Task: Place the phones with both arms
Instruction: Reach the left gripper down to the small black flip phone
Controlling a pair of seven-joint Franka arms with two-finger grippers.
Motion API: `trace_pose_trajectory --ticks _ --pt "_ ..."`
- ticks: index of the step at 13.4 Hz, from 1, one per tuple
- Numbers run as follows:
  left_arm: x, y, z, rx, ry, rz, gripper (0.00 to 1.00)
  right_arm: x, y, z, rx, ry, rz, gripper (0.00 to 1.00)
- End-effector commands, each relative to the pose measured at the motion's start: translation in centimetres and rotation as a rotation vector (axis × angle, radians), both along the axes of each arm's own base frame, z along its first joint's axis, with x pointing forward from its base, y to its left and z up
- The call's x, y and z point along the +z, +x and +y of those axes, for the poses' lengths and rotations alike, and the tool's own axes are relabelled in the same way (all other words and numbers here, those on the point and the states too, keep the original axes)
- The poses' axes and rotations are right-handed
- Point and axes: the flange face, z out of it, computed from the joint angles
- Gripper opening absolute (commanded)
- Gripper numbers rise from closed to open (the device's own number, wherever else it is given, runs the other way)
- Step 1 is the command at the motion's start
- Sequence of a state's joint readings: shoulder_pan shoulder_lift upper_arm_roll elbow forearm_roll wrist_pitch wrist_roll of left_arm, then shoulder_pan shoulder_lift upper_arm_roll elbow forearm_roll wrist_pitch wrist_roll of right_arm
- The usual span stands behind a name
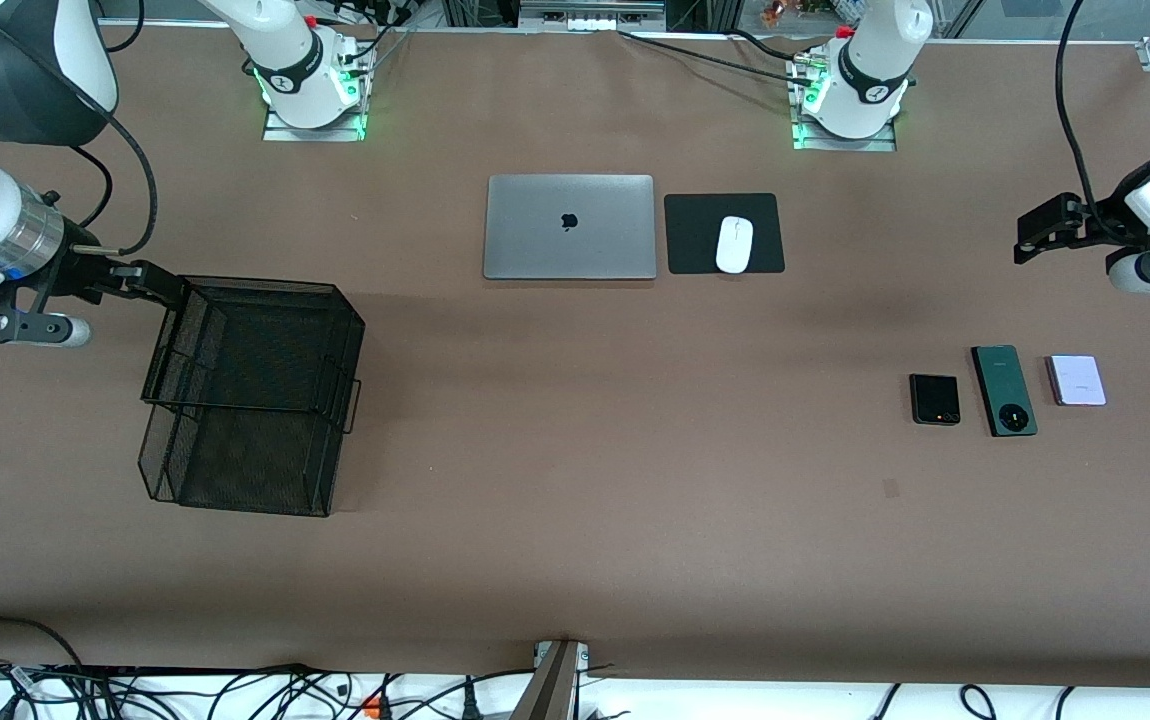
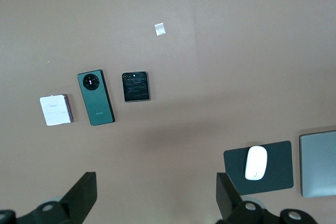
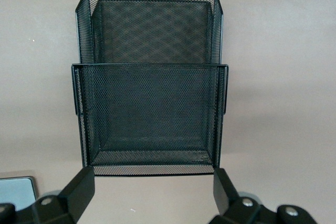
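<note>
Three phones lie flat in a row toward the left arm's end of the table: a squarish black one (image 1: 935,399) (image 2: 136,86), a longer dark green one (image 1: 1004,390) (image 2: 95,97) with a round camera ring, and a pale lilac one (image 1: 1076,380) (image 2: 55,110). My left gripper (image 1: 1030,240) (image 2: 156,184) hangs open and empty over bare table, apart from the phones. My right gripper (image 1: 160,282) (image 3: 152,179) is open and empty over the table, just off the rim of a black wire basket (image 1: 345,330) (image 3: 149,66).
The basket has two mesh tiers with nothing in them and stands toward the right arm's end. A closed grey laptop (image 1: 569,227) and a white mouse (image 1: 734,244) on a black pad (image 1: 695,235) lie mid-table. A small tape mark (image 1: 891,488) sits on the brown top.
</note>
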State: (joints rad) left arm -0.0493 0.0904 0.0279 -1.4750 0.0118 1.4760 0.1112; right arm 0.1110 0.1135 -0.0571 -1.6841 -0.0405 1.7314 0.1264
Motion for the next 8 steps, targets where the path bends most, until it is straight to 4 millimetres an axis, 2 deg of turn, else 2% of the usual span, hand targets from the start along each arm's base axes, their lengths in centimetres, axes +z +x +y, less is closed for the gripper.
trace_pose_trajectory --ticks 1,5,8 --pt "0.47 -1.02 0.11 -0.004 -0.018 -0.003 1.0 0.26 0.14 -0.17 -0.01 0.001 0.013 1.0" --pt "0.95 -1.89 0.2 -0.017 -0.015 0.008 1.0 0.44 0.23 -0.43 0.0 0.002 0.011 1.0" --pt "0.89 -1.81 0.42 -0.016 -0.011 0.006 1.0 0.32 0.15 -0.44 -0.013 0.001 0.013 1.0"
